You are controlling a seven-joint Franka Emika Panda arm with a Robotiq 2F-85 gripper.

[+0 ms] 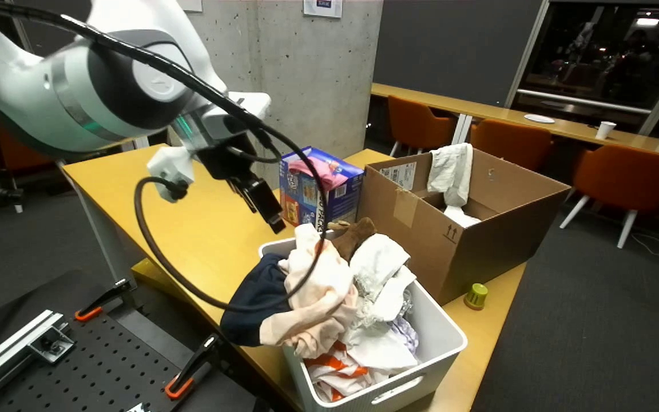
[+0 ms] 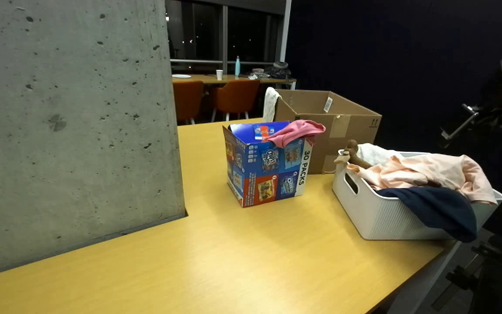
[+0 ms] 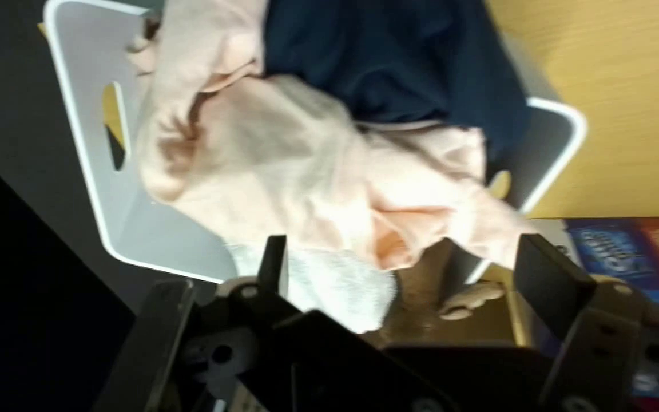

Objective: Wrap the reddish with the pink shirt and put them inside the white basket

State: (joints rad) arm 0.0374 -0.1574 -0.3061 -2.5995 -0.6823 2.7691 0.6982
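Well, gripper (image 3: 401, 254) hangs spread wide, empty, above the white basket (image 2: 388, 218), probably since the pink shirt (image 3: 306, 189) is mostly in.

Yellow tbl (image 2: 225, 257) holds wht bskt (image 2: 395, 219), snack box (image 2: 270, 174), cardbd box (image 1: 421, 246) & grn cup (image 1: 476, 296).
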